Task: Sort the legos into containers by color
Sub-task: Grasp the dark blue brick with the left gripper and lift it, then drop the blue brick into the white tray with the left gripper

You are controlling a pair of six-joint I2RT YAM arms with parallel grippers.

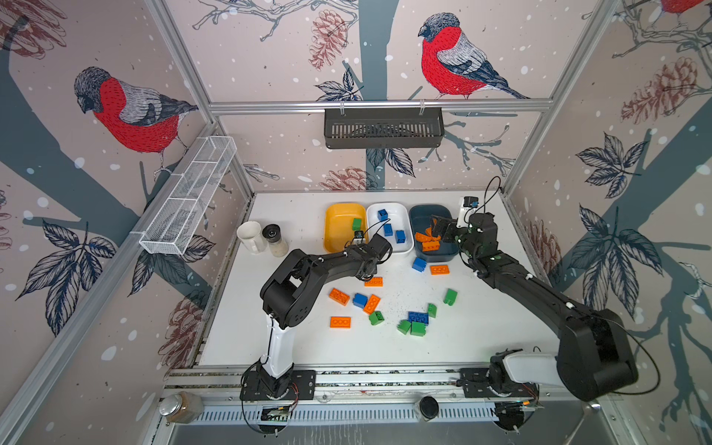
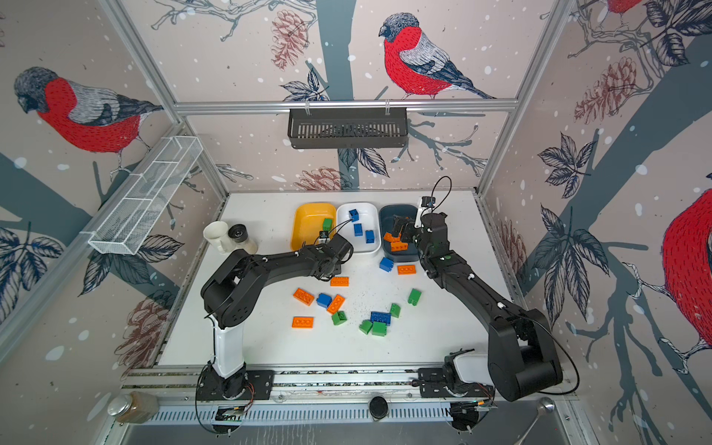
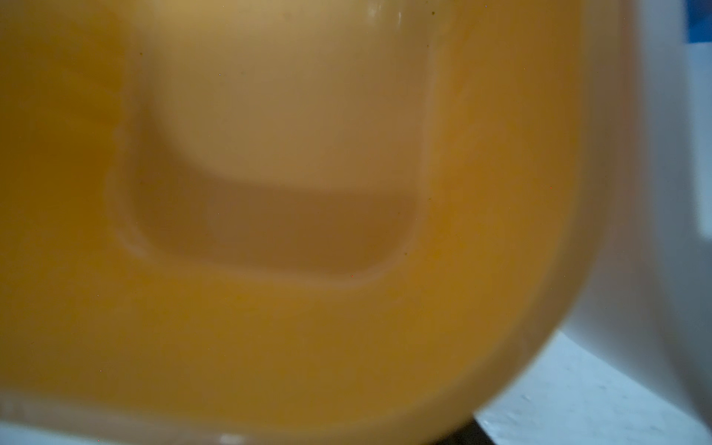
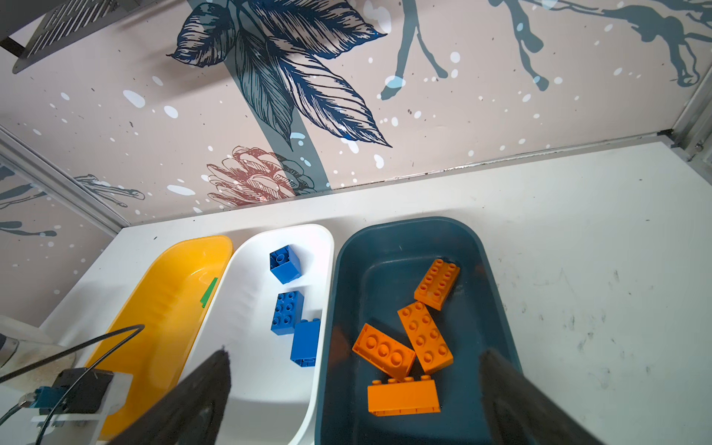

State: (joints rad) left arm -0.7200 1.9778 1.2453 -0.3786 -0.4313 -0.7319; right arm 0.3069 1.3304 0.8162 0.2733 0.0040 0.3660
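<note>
While loose bricks [image 1: 418,318] littered the near table [image 1: 501,327], four flat orange bricks [image 4: 424,339] lay in the teal tub [image 4: 483,308], far right; right fingers [image 4: 200,393] stood apart above it; left gripper [image 1: 362,243] fingers could not be judged.

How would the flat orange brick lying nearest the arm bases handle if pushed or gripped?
The flat orange studded plastic brick looks rigid, likely light. Lying flat, it should slide, not roll. Low sides probably offer little grip.

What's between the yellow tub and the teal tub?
The white tub, holding three blue bricks, flanked by yellow tub and teal tub. Shows in both top views and the right wrist view.
</note>
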